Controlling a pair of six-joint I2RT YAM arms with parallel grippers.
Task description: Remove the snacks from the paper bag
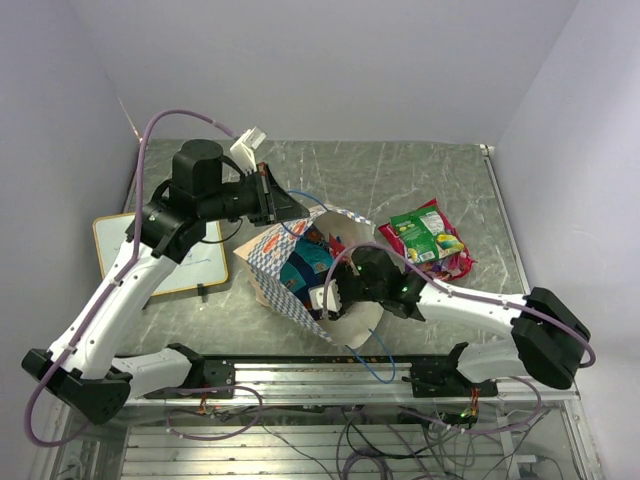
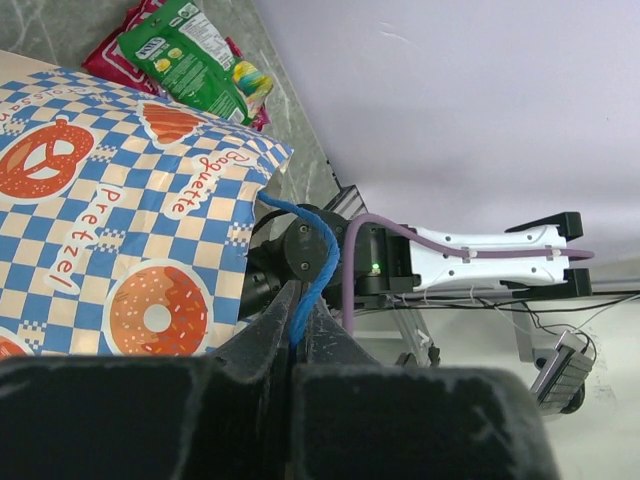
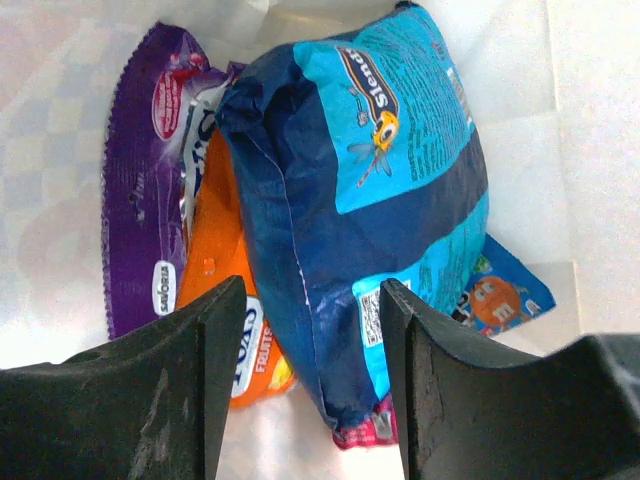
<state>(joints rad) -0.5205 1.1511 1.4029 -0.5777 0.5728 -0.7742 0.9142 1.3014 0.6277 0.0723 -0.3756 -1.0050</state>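
Observation:
The paper bag [image 1: 272, 262] lies on its side mid-table, its mouth toward the right arm; its checkered side shows in the left wrist view [image 2: 100, 230]. My left gripper [image 1: 283, 208] [image 2: 298, 300] is shut on the bag's blue cord handle [image 2: 318, 250], holding it up. My right gripper [image 1: 330, 297] [image 3: 312, 300] is open inside the bag's mouth, its jaws on either side of a blue snack packet [image 3: 370, 200]. Purple [image 3: 140, 180], orange [image 3: 215, 290] and small blue [image 3: 500, 300] packets lie beside it. A green packet [image 1: 425, 233] lies on a red one [image 1: 455, 262] outside the bag.
A white framed writing board [image 1: 160, 262] lies at the table's left. The enclosure walls stand on the left, back and right. A metal rail [image 1: 330, 372] runs along the near edge by the arm bases.

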